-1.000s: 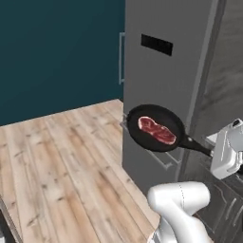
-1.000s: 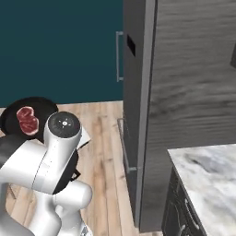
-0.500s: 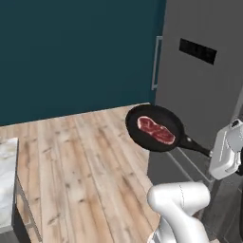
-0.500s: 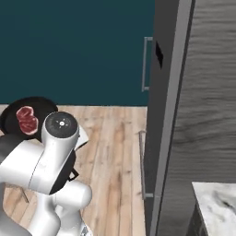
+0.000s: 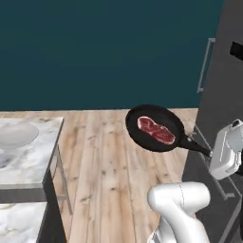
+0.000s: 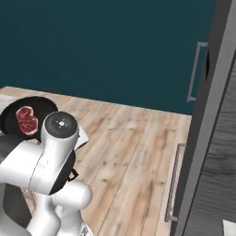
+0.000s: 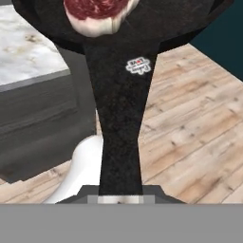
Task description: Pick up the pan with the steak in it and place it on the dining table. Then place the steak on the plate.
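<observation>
The black pan (image 5: pixel 142 130) hangs level in the air above the wooden floor, and the red steak (image 5: pixel 156 130) lies in its middle. My gripper (image 5: pixel 210 153) is shut on the end of its long handle (image 7: pixel 121 118). In the right base view the pan (image 6: pixel 11 120) and steak (image 6: pixel 27 120) show at the far left, partly behind my arm. The hand view has the steak (image 7: pixel 97 12) at its top. The marble dining table (image 5: pixel 33 161) stands at the left with the pale plate (image 5: pixel 16 134) on it, well apart from the pan. Only the wooden floor lies below the pan.
A tall dark grey fridge (image 5: pixel 225 80) with long handles (image 6: pixel 193 71) rises close on the right, next to my hand. A teal wall (image 5: pixel 95 47) closes the back. Wooden floor (image 5: pixel 104 171) lies between the table and the fridge.
The whole picture has slid right as the base turned: the fridge went toward the right edge and the marble table with the plate came in at the left. The pan stays held.
</observation>
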Controlling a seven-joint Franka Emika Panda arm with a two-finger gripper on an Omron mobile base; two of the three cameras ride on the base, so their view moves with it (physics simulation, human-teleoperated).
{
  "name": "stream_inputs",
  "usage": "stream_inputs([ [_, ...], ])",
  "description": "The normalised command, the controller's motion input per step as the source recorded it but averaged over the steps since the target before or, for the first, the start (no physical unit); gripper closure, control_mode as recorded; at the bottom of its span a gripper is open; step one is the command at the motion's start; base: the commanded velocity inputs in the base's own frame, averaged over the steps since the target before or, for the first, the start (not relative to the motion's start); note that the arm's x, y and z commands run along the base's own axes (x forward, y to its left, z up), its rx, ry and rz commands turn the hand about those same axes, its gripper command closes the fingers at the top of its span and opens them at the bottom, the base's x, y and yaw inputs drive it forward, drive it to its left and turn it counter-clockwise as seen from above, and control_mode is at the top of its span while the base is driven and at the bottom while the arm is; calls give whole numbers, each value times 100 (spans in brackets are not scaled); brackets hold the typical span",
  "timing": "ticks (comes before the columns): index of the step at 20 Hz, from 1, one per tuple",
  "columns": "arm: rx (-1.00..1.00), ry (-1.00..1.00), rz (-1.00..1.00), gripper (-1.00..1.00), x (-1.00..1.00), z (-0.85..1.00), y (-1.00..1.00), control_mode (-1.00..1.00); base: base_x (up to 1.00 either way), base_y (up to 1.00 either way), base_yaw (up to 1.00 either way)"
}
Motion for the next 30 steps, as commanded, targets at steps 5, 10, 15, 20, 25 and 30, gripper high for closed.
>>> stream_inputs([
  [5, 0, 0, 0, 100, 0, 0, 0, 100, -6, 0, 50],
  [10, 0, 0, 0, 100, 0, 0, 0, 100, -9, 0, 49],
  [15, 0, 0, 0, 100, 0, 0, 0, 100, -13, 0, 49],
  [20, 0, 0, 0, 100, 0, 0, 0, 100, -11, 0, 46],
  [25, 0, 0, 0, 100, 0, 0, 0, 100, -14, 0, 46],
  [30, 0, 0, 0, 100, 0, 0, 0, 100, -20, 0, 47],
])
